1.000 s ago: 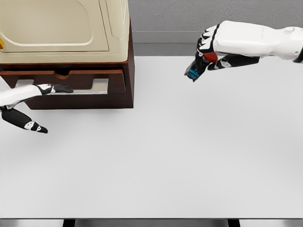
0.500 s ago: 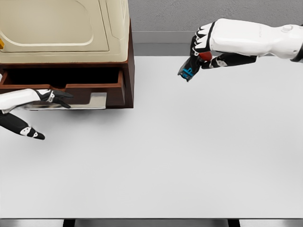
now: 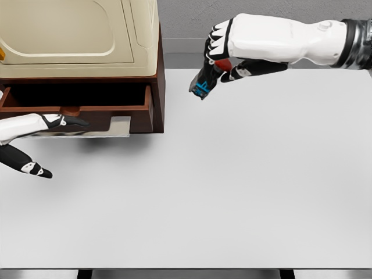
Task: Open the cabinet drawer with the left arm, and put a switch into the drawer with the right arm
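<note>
The brown cabinet (image 3: 157,70) with a cream top stands at the table's back left. Its drawer (image 3: 110,110) is pulled out toward me, the dark inside showing behind the front panel. My left hand (image 3: 61,122) comes in from the left edge with its fingers laid on the drawer's front by the metal handle, thumb hanging below at the lower left. My right hand (image 3: 218,55) hovers above the table just right of the cabinet, shut on the switch (image 3: 203,86), a small dark device with a blue end and a red end, which points down-left.
The white table (image 3: 232,186) spreads across the front and right. A grey wall runs behind it. The cabinet's right side panel stands between the right hand and the drawer opening.
The drawer has slid out toward me with my left hand on it. My right hand has carried the switch leftward, closer to the cabinet.
</note>
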Robot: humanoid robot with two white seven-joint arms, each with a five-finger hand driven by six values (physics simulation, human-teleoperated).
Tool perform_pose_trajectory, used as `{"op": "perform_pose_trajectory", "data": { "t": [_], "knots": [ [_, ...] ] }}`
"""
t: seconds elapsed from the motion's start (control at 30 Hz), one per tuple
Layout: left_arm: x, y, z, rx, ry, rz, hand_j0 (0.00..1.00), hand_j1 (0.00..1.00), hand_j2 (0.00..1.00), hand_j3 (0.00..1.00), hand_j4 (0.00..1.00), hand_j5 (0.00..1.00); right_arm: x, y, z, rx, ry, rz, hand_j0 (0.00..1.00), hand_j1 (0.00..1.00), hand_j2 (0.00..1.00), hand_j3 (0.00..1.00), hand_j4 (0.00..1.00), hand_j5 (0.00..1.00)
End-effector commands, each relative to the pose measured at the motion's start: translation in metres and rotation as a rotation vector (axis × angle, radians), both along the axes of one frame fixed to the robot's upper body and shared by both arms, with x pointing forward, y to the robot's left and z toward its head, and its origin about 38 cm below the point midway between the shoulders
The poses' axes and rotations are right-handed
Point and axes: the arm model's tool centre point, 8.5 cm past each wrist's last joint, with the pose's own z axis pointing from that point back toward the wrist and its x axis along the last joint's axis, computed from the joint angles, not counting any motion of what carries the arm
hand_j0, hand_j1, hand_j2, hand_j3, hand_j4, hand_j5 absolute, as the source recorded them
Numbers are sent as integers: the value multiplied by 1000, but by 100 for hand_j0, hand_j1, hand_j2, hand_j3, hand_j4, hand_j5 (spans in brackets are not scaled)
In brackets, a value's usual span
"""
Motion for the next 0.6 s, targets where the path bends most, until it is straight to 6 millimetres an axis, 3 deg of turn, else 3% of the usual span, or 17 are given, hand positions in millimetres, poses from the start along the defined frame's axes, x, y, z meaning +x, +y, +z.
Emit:
{"op": "perform_pose_trajectory", "data": {
  "t": [0.0,0.17,0.43,0.57],
  "knots": [
    [1,3,1,-7,1,13,100,100,100,100,100,100,0,7,0,13,8,16,38,38,38,38,38,38],
    [1,1,2,-24,5,12,100,100,100,100,100,100,-1,11,5,19,-4,25,39,39,39,39,39,39],
    [2,0,12,-63,-8,15,100,100,100,100,100,100,-5,43,19,47,-33,105,39,39,39,39,39,39],
    [0,1,7,-87,19,27,100,100,100,100,100,100,-7,56,25,57,-46,140,39,39,39,39,39,39]
  ]
}}
